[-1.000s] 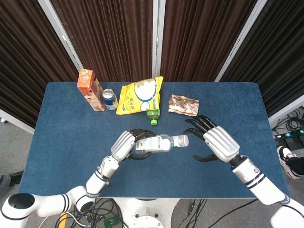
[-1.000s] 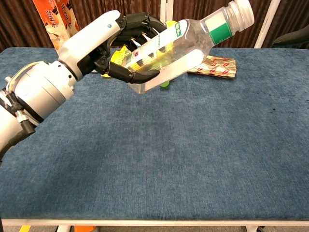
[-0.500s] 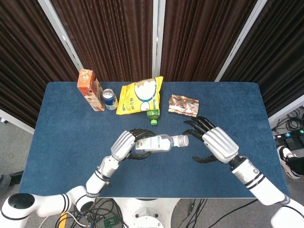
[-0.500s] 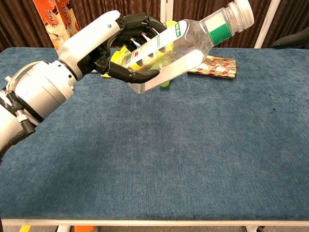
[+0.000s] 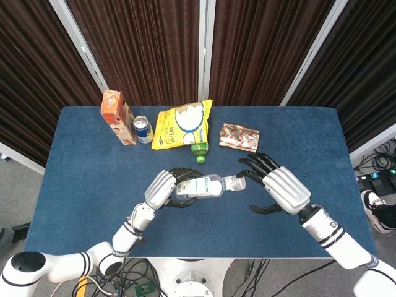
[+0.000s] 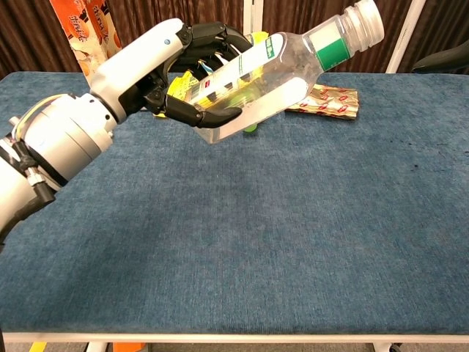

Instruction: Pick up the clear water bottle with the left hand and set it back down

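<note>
My left hand point(image 5: 163, 189) point(image 6: 157, 66) grips the clear water bottle point(image 5: 207, 185) point(image 6: 282, 70) around its lower body and holds it in the air above the blue table point(image 5: 80, 167) point(image 6: 293, 235). The bottle lies tilted, its white cap point(image 5: 238, 182) point(image 6: 364, 20) pointing right and slightly up, with a white and green label around it. My right hand point(image 5: 278, 189) hovers open just right of the cap, fingers spread and holding nothing. It shows fully only in the head view.
Along the far side of the table stand an orange carton point(image 5: 118, 117) point(image 6: 80, 29), a blue can point(image 5: 143, 129), a yellow snack bag point(image 5: 182, 124), a green-capped bottle point(image 5: 198, 150) and a patterned snack packet point(image 5: 239, 137) point(image 6: 330, 100).
My right hand has drifted slightly left, toward the bottle's cap. The left hand still holds the bottle at almost the same height and tilt.
</note>
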`<state>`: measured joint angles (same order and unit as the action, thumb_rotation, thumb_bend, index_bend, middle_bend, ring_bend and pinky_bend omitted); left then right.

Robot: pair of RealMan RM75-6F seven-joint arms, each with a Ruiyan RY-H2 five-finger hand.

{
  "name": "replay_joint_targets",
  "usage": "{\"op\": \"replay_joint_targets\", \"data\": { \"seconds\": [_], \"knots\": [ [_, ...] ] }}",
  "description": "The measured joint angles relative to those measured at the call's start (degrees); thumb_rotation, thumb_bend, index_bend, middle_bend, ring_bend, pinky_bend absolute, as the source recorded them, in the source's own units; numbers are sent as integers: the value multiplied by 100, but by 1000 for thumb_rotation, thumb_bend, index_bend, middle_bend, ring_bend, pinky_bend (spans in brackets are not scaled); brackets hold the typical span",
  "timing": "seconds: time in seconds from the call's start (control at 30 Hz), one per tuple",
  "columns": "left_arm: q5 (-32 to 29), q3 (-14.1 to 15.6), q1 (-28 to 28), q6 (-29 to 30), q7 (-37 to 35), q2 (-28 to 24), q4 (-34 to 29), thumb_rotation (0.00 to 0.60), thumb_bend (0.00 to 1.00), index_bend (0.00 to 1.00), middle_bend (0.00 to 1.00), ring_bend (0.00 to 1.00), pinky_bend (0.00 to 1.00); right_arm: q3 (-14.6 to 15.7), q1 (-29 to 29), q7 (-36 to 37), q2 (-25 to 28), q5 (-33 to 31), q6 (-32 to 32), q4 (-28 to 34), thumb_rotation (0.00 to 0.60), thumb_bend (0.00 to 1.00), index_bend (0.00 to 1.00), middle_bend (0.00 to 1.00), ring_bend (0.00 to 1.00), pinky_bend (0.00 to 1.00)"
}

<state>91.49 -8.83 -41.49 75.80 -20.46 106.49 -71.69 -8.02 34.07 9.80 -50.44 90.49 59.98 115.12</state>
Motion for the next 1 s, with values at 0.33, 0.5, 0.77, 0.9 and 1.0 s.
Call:
{"op": "replay_joint_targets", "data": {
  "seconds": [0.33,0.5,0.77,0.9,1.0],
  "knots": [
    [37,-5,1,49,-9,-19,-50,600,483,439,484,385,461,-30,-26,15,-38,-118,56,-112,600,101,254,93,0,0],
    [35,-10,-2,46,2,-32,-65,600,483,439,484,385,461,-25,27,-60,-67,-272,-118,-146,600,100,254,91,0,0],
    [-2,-16,2,18,6,-29,-42,600,483,439,484,385,461,-22,34,-77,-54,-188,-91,-87,600,101,254,94,0,0],
    [-1,-10,2,14,8,-17,-34,600,483,439,483,385,461,-18,14,-68,-28,-125,-39,-55,600,101,254,95,0,0],
    [5,-9,-2,16,8,-13,-34,600,483,439,484,385,461,-12,2,-63,-22,-107,-19,-47,600,100,254,95,0,0]
  ]
}}
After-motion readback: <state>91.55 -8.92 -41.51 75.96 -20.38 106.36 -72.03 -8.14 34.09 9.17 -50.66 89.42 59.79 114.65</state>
